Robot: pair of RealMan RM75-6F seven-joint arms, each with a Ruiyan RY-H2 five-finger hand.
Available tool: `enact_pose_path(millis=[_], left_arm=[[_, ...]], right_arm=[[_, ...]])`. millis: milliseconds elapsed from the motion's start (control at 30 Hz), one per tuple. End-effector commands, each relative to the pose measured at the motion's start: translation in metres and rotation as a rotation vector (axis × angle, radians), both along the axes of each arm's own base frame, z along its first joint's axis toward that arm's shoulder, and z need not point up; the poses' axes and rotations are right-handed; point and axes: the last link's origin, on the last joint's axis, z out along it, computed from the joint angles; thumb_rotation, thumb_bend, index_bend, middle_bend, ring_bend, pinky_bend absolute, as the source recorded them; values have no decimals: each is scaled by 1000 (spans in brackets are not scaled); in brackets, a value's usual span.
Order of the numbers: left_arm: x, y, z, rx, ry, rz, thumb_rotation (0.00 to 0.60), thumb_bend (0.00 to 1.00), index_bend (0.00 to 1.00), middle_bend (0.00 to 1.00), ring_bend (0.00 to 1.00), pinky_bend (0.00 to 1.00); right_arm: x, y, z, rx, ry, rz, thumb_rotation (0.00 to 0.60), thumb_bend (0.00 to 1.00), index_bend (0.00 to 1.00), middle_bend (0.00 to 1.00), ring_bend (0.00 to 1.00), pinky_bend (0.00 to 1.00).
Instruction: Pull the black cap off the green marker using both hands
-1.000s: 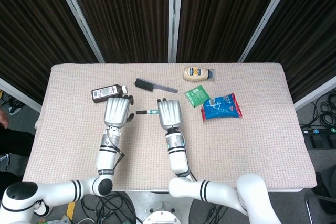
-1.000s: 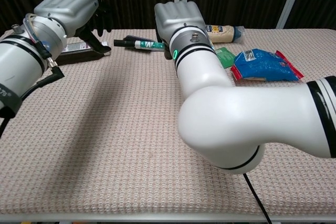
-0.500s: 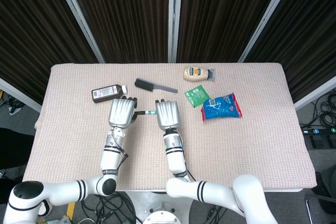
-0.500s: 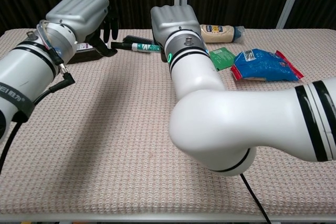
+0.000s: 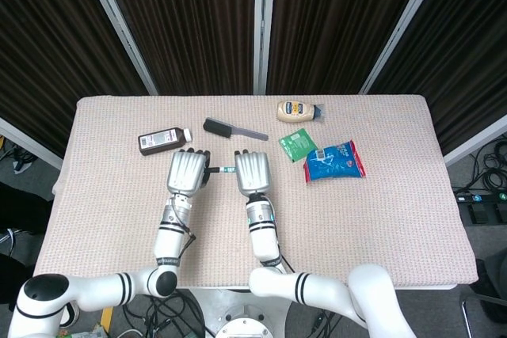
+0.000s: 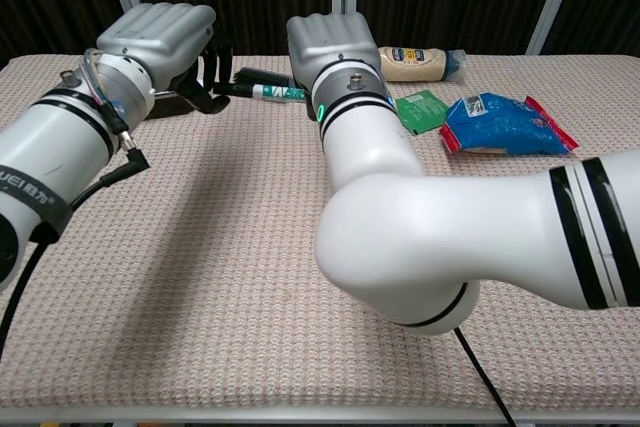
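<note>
The slim green marker (image 6: 272, 92) with its black cap (image 6: 238, 89) lies level just above the beige woven tabletop (image 5: 380, 219), spanning the small gap between the two silver robot hands, cap end toward the left hand. The left hand (image 5: 187, 171) sits knuckles-up with its dark fingers (image 6: 208, 65) curled down around the cap end; the chest view shows them at the cap, though whether they truly clamp it I cannot tell. The right hand (image 5: 252, 172) also sits knuckles-up — its back hides its fingers in both views, and the marker's green barrel runs in under it, so it appears to hold the barrel, but the grip itself is out of sight. The cap is on the marker. At about 10 o'clock from the left hand lies a dark brown bottle with a white cap (image 5: 165, 139), on its side. At 12 o'clock from the hands rests a black comb (image 5: 233, 129), laid slantwise. Further toward 1 o'clock is a pale squeeze bottle of mayonnaise (image 5: 299, 110), lying flat. At 2 to 3 o'clock from the right hand sit a small green sachet (image 5: 298, 145) and, just beside it, a blue snack packet with red edges (image 5: 334, 161).
</note>
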Motion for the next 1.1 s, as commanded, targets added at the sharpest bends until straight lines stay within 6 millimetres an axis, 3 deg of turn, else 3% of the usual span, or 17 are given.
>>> enact_pose_path(millis=[33, 400, 800, 1100], left_arm=[[0, 0, -1, -2, 2, 0, 600, 326, 569, 586, 526, 601], [-2, 0, -4, -5, 11, 2, 600, 393, 608, 622, 560, 629], [-8, -1, -1, 2, -9, -7, 600, 397, 636, 650, 591, 647], [-28, -1, 6, 3, -53, 37, 600, 397, 638, 653, 593, 647]], right_arm=[[0, 0, -1, 3, 2, -2, 600, 345, 660, 636, 626, 721], [-1, 0, -3, 9, 10, -1, 600, 347, 661, 637, 626, 721], [-9, -2, 0, 5, 22, -11, 600, 348, 662, 643, 626, 721], [-31, 3, 9, -1, 18, -25, 600, 349, 663, 643, 626, 721]])
